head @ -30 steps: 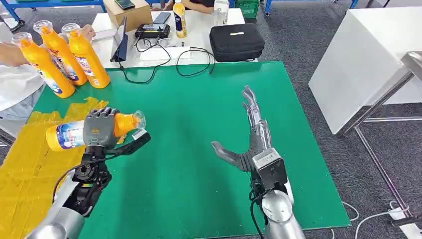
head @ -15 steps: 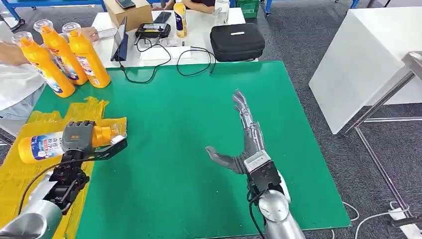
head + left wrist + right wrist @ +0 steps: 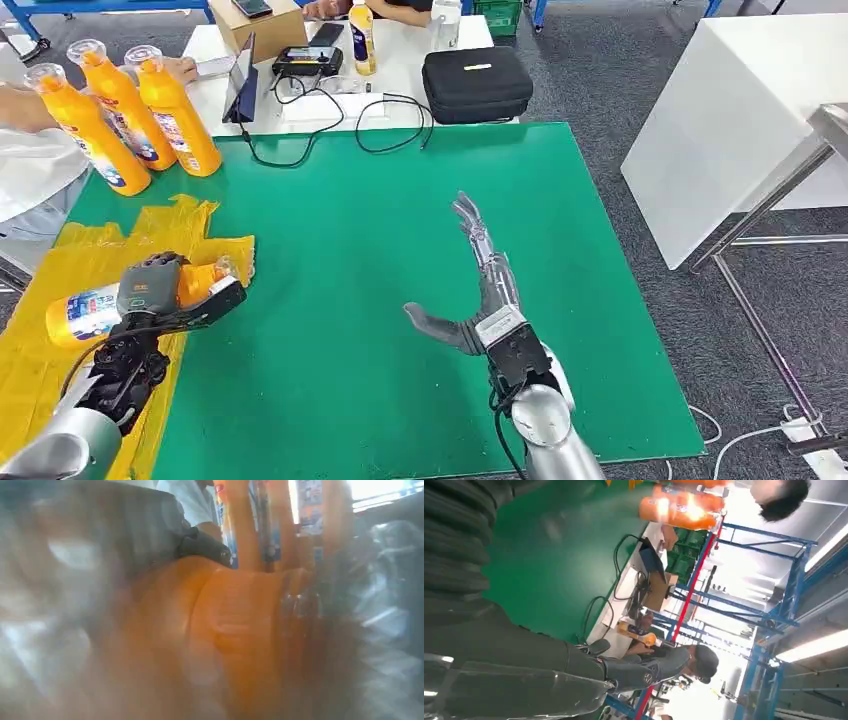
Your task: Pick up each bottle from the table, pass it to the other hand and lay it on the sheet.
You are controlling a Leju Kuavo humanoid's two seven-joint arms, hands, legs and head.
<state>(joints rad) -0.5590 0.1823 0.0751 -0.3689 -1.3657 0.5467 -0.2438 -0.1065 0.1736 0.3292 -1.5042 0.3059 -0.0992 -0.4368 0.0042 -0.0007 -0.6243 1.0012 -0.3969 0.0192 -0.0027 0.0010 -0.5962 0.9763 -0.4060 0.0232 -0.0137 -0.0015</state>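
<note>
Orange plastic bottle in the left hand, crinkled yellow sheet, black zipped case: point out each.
Orange plastic bottle [image 3: 85,312]: head view, on its blue-and-white label.
Crinkled yellow sheet [image 3: 100,245]: head view, on a bare wrinkled part.
Black zipped case [image 3: 476,85]: head view, on its lid.

Behind the green mat [image 3: 400,250] stands a white bench [image 3: 400,70] carrying a black zipped case [image 3: 476,84], a cardboard box [image 3: 262,22], a tablet [image 3: 240,82] propped upright, a small black device [image 3: 306,61] and loose black cables [image 3: 385,120]. A person's hand [image 3: 20,105] reaches in at the far left. To the right stands another white bench [image 3: 740,120] on grey carpet [image 3: 600,60].
</note>
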